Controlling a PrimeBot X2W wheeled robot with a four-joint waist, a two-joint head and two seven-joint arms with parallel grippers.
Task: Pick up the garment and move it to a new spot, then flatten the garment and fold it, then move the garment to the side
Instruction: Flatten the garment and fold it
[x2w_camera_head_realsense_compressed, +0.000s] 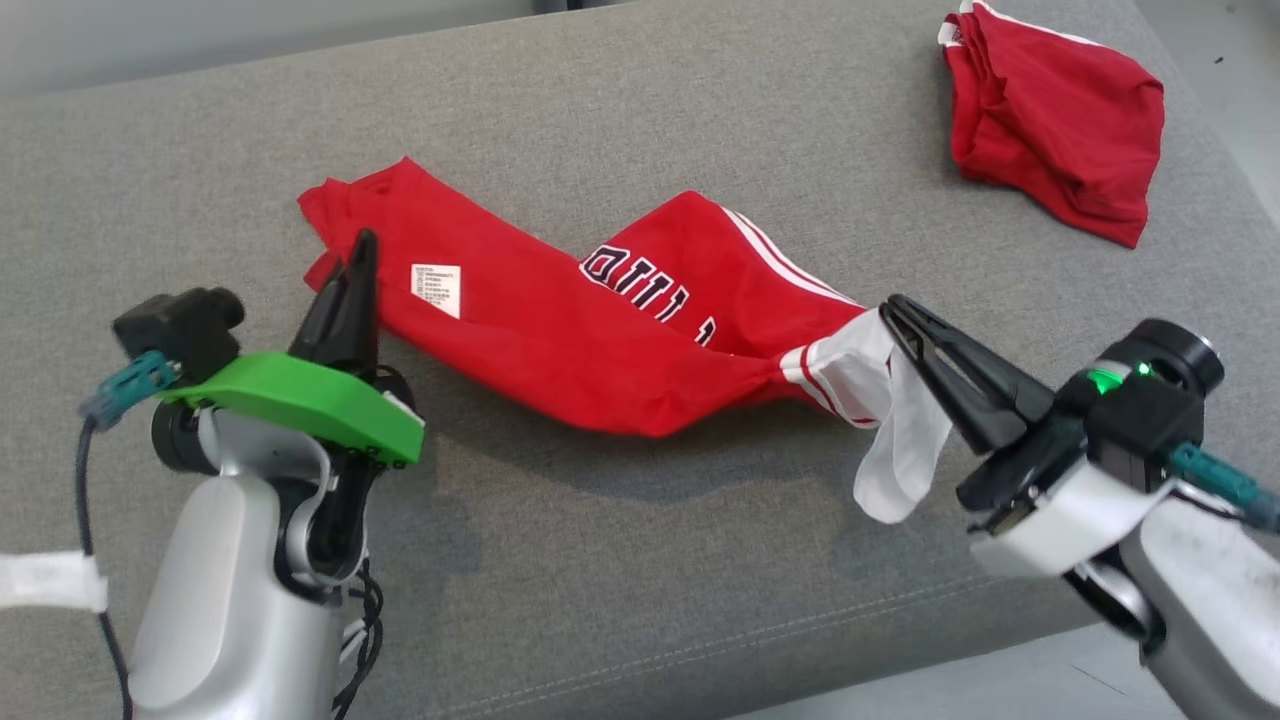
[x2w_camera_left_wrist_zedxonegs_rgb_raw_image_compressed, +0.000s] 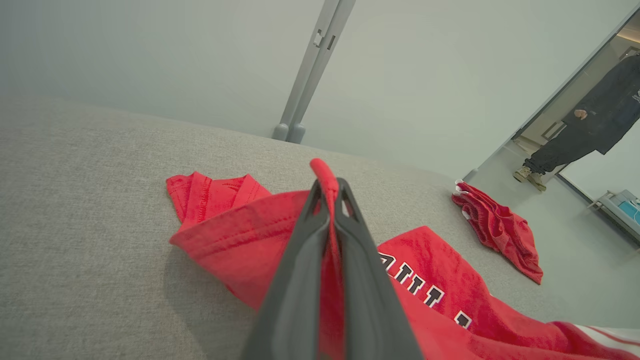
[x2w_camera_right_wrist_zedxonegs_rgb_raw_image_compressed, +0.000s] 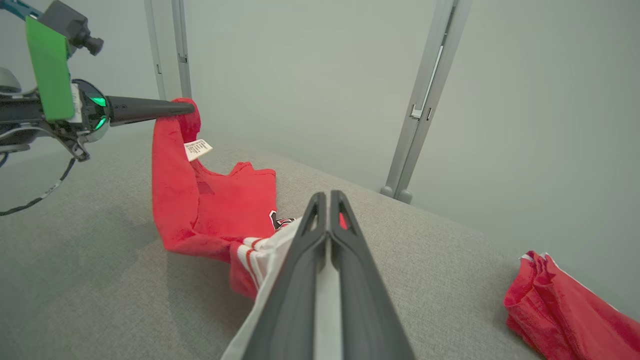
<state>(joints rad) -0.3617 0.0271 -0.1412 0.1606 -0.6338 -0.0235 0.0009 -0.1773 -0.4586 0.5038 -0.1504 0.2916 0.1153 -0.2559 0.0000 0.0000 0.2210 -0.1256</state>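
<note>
Grey fabric surface (x2w_camera_head_realsense_compressed: 600, 560): twisted red jersey (x2w_camera_head_realsense_compressed: 540, 330) is spread across the middle, crumpled red garment (x2w_camera_head_realsense_compressed: 1060, 120) is laid at far right corner.

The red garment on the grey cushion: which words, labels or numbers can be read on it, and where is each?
Black letters with white outlines, on the red fabric garment: upside down, partly folded under; no whole word is readable.
Small white sewn-in label, near the garment's left end: print too small to read.
Crumpled red cloth at the far right: no text visible.
</note>
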